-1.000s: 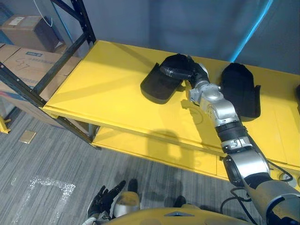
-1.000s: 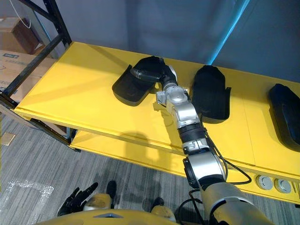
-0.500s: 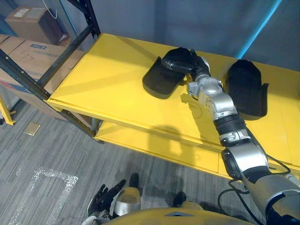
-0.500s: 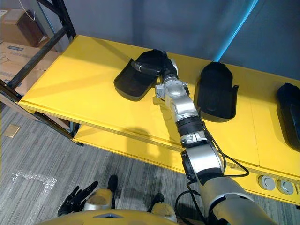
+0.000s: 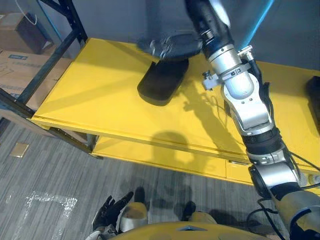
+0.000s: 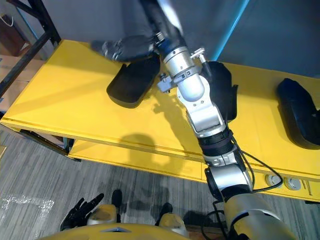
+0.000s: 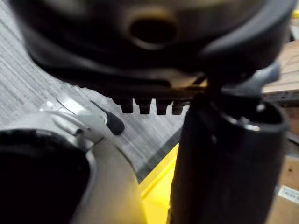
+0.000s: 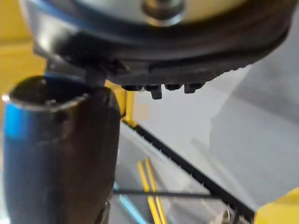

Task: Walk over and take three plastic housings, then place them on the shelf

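Three black plastic housings lie on the yellow shelf. The left housing lies flat and free. The middle housing is partly hidden behind my right arm. The third housing rests at the far right. My right hand hovers above the far end of the left housing, open with straight fingers, holding nothing. My left hand hangs low near the floor, open and relaxed.
A black rack upright stands at the shelf's left end, with cardboard boxes behind it. A lower yellow shelf sits beneath. Grey carpet lies in front.
My right hand has let go of the left housing and risen above it, swinging left. The housing stays on the shelf. The camera has shifted.
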Controlling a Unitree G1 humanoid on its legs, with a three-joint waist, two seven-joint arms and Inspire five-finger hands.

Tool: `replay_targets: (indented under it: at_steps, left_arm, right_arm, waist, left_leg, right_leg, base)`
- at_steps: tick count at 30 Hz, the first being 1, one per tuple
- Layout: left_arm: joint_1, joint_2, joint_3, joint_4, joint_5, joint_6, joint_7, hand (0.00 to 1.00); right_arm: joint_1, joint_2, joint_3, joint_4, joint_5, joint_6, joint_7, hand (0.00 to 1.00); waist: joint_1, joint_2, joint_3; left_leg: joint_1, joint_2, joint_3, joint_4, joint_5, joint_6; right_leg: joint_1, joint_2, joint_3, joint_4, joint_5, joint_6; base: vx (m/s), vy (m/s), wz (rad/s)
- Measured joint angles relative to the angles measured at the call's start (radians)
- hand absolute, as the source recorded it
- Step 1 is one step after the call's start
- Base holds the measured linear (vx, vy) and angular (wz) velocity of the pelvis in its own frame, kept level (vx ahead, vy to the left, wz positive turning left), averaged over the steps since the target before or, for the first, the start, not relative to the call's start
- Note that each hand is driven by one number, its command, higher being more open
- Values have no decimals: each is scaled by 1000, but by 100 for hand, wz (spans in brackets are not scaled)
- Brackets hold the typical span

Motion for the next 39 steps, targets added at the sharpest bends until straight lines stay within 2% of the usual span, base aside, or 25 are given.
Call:
replay_targets:
  at_steps: [4, 8, 10, 18, 26, 31, 39]
  left_arm:
    - [5, 29, 9, 32, 1, 3, -7, 100]
    - [12, 49, 10, 33, 0, 21, -19, 100]
    - [11, 55, 10, 34, 0, 29, -26, 100]
    - [11, 59, 7, 33, -14, 45, -96, 100]
    - [11, 63, 7, 31, -14, 55, -98, 100]
    - [11, 73, 7, 28, -9, 73, -104, 100]
    - [10, 74, 5, 21, -10, 94, -112, 100]
  right_arm:
    - [60, -50, 69, -2, 92, 42, 194, 100]
    - [93, -116, 118, -2, 159, 121, 358, 100]
    - [105, -140, 129, -1, 161, 141, 393, 100]
    - [117, -191, 128, 103, 188, 145, 406, 100]
    - [117, -193, 125, 130, 102, 145, 524, 100]
    - [136, -236, 126, 146, 68, 145, 597, 100]
    - [158, -243, 127, 180, 68, 139, 638, 100]
  waist:
    - [6, -37, -20]
    - [10, -53, -30]
    - [9, -56, -32]
    - [5, -70, -48]
    - [-11, -71, -51]
    - [-11, -72, -63]
    - [-14, -66, -79]
  left_leg:
    - [9, 4, 3, -13, 2, 3]
    - [7, 4, 6, -13, 6, -2]
    - [3, 4, 9, -13, 7, -2]
    - [-4, 4, 7, -13, 11, -3]
    - [-6, 4, 7, -13, 11, -3]
    - [-20, 4, 9, -13, 12, -3]
    - [-16, 5, 13, -11, 12, -2]
  right_leg:
    - [-4, 3, 4, 12, -7, -2]
    - [-12, 2, 8, 17, -10, -1]
    - [-18, 2, 12, 17, -9, -1]
    - [-22, 3, 9, 14, -8, 0]
    - [-22, 4, 10, 15, -8, 0]
    - [-40, 3, 13, 17, -7, 0]
    - [-37, 4, 18, 18, -7, -1]
  base:
    - [-19, -11, -1]
    - [-4, -2, -2]
    - [-3, -3, -3]
    - [0, 0, 0]
    - [-4, -1, 0]
    - [0, 0, 0]
    - [-8, -3, -1]
